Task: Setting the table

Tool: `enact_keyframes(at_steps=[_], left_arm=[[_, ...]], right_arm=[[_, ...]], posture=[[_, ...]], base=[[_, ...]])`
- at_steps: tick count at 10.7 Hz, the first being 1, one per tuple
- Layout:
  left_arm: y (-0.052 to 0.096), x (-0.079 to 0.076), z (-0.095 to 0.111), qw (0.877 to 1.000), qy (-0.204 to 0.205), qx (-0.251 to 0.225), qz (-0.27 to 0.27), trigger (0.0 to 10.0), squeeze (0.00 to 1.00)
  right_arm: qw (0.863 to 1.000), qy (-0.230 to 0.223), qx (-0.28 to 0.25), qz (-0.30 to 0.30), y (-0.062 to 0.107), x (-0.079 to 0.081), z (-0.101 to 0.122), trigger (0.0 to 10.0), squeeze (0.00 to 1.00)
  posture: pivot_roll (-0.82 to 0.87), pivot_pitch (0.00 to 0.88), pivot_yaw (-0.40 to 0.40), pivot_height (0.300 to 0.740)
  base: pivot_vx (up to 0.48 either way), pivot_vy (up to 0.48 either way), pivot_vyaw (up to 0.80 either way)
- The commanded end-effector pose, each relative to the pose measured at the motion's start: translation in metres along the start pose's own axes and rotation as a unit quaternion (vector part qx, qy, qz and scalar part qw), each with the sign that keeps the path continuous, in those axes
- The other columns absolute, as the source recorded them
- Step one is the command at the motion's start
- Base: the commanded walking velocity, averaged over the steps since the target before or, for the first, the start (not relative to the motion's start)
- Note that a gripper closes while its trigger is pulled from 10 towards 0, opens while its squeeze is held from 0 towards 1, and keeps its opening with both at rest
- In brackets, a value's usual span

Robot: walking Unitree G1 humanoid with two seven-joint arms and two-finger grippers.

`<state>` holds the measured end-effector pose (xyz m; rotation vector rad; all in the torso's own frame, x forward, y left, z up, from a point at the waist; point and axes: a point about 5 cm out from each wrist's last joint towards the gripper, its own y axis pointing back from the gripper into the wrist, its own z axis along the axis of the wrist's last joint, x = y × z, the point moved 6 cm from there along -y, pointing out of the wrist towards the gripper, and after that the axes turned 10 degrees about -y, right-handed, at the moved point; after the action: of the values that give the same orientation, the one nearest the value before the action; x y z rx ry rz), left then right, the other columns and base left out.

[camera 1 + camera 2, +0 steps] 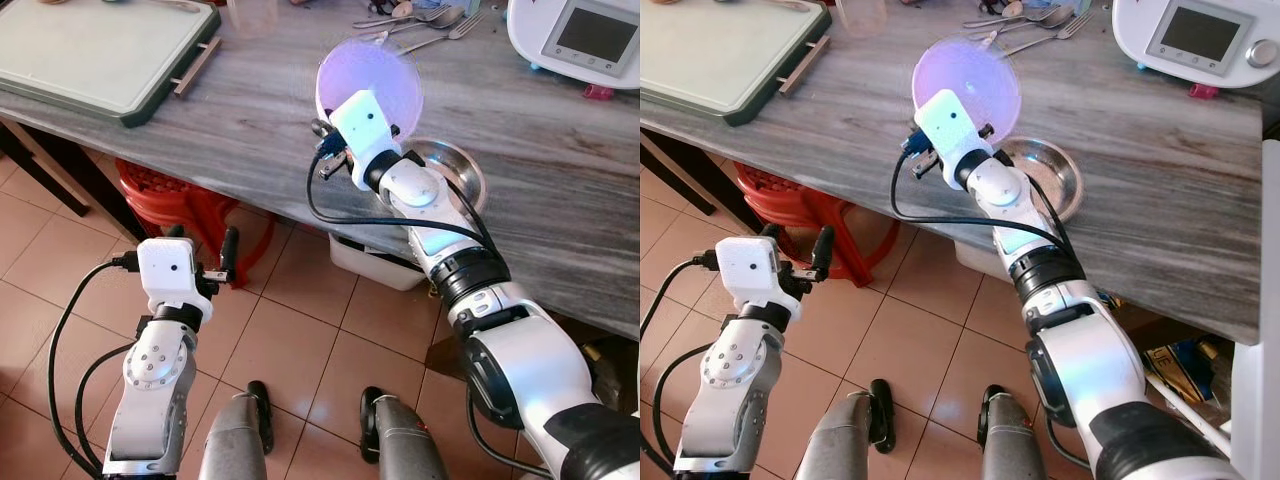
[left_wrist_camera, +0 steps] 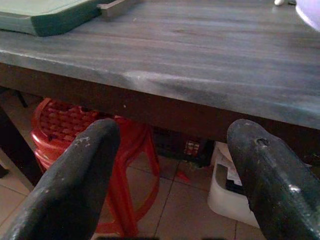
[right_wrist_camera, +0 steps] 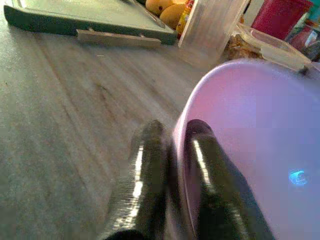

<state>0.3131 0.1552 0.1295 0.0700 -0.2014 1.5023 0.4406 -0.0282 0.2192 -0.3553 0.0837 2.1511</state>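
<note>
The right gripper [image 3: 172, 165] is clamped on the rim of a lilac plastic bowl [image 1: 375, 80], one finger inside the wall and one outside, a pinch that suits a thin-walled vessel and leaves the hollow free. The bowl is held tilted over the grey wooden table [image 1: 250, 110], near its front edge, and whether its base touches the surface cannot be told. Just beside it, toward the same front edge, rests a steel bowl [image 1: 462, 172], partly hidden behind the right forearm; the lilac bowl appears destined for a place next to it, though that is a judgement. Forks and spoons [image 1: 425, 20] lie at the table's far edge, close to a white kitchen appliance [image 1: 580, 40] at the far right corner. A green cutting board [image 1: 100, 50] occupies the far left corner. The left gripper [image 2: 170, 165] hangs just off the front edge with fingers spread wide and holding nothing, facing a red plastic stool [image 1: 185, 205] under the table.
</note>
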Motion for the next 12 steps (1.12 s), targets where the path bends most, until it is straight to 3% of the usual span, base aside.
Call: enact_keyframes(at_steps=[1,5,7,10,12], left_arm=[[0.002,0.001,-0.002,1.000,0.000,0.005,0.000,10.0,0.00],[0.004,0.001,-0.006,1.000,-0.002,0.015,-0.002,10.0,0.00],[0.001,0.000,-0.006,1.000,-0.003,0.018,-0.004,10.0,0.00],[-0.001,0.003,-0.007,1.000,-0.005,0.019,0.001,10.0,0.00],[-0.002,0.002,-0.006,1.000,-0.007,0.016,0.001,10.0,0.00]], right_arm=[[1.000,0.003,0.005,0.004,-0.001,-0.001,0.001,10.0,1.00],[1.000,0.013,0.006,-0.002,0.002,-0.007,0.002,10.0,1.00],[1.000,-0.004,-0.007,0.007,0.002,-0.006,0.012,10.0,1.00],[0.997,-0.021,-0.025,0.069,0.005,0.010,0.032,10.0,1.00],[0.996,-0.051,-0.047,0.052,0.010,0.004,0.045,10.0,1.00]], posture=[[0.04,0.273,0.014,0.740],[0.04,0.281,0.016,0.740],[0.04,0.300,0.020,0.740],[0.03,0.284,0.018,0.740],[0.03,0.276,0.018,0.740]], base=[[0.000,0.000,0.00],[0.000,0.000,0.00],[0.000,0.000,0.00],[0.000,0.000,0.00],[0.000,0.000,0.00]])
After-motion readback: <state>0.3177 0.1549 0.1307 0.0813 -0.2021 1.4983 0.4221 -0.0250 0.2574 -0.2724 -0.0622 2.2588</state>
